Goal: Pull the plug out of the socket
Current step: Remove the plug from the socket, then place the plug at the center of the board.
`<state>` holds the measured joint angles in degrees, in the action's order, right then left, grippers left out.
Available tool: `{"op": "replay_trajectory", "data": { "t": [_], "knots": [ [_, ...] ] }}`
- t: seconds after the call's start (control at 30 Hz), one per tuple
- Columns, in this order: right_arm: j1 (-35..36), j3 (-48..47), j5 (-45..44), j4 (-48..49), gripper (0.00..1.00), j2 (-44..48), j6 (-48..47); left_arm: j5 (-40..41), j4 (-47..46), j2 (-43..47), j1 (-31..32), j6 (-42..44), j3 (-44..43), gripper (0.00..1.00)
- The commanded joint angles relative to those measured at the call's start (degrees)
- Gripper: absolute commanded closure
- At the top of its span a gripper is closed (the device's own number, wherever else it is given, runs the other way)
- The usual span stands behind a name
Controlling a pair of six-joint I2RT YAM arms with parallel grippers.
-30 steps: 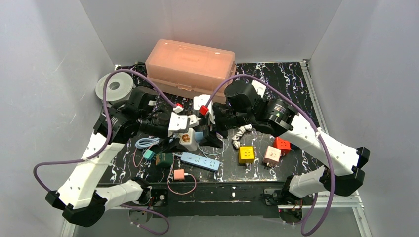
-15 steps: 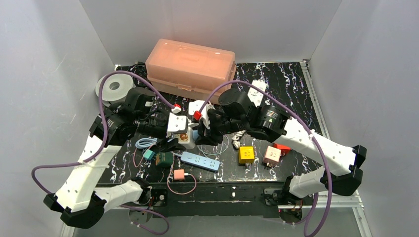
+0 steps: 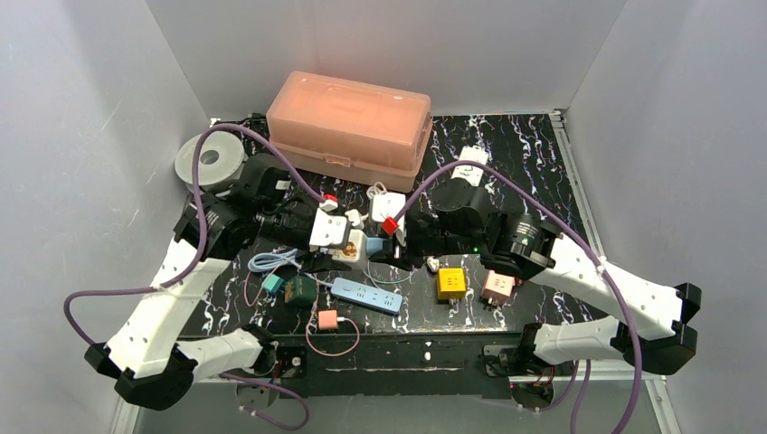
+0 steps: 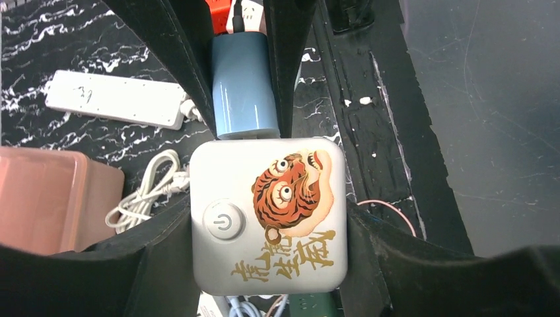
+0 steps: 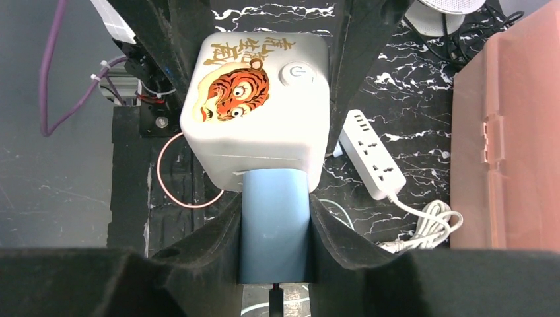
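A white cube socket (image 3: pixel 347 248) with a tiger picture (image 4: pixel 267 218) hangs above the table's middle. My left gripper (image 4: pixel 267 234) is shut on its two sides. A light blue plug (image 4: pixel 244 86) sits in one face of the socket (image 5: pixel 254 105), partly pulled out with a small gap showing. My right gripper (image 5: pixel 274 231) is shut on the blue plug (image 5: pixel 274 224), one black pad pressed against each side. In the top view the right gripper (image 3: pixel 391 246) meets the left one head-on from the right.
A pink-orange lidded box (image 3: pixel 348 127) stands at the back and a white tape roll (image 3: pixel 210 161) at back left. Below the grippers lie a blue power strip (image 3: pixel 366 295), green adapter (image 3: pixel 299 290), pink plug (image 3: pixel 327 319), yellow cube (image 3: pixel 451 283) and pink cube (image 3: pixel 497 286).
My right gripper stood wide open a second ago and has shut on the blue plug. Both grippers have shifted slightly, and the right arm has swung toward the near right.
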<state>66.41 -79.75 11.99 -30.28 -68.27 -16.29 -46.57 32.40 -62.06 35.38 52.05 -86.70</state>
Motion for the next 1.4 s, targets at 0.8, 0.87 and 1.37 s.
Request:
{"op": "replay_trajectory", "data": {
  "t": [0.8, 0.87, 1.37],
  "knots": [
    [-44.8, 2.0, -24.5, -3.0, 0.99, 12.3, 18.0, 24.6, 0.7, -4.6, -0.8, -2.1, 6.6, 1.00],
    [-49.4, 2.3, -26.7, -2.6, 0.99, 11.3, 21.7, 24.1, -3.6, -4.6, -0.8, -3.1, 10.5, 1.00],
    [-60.6, 20.1, -25.1, 2.1, 0.99, -0.2, 41.8, 31.3, -22.2, -17.0, 2.4, -8.3, 23.3, 1.00]
  ]
}}
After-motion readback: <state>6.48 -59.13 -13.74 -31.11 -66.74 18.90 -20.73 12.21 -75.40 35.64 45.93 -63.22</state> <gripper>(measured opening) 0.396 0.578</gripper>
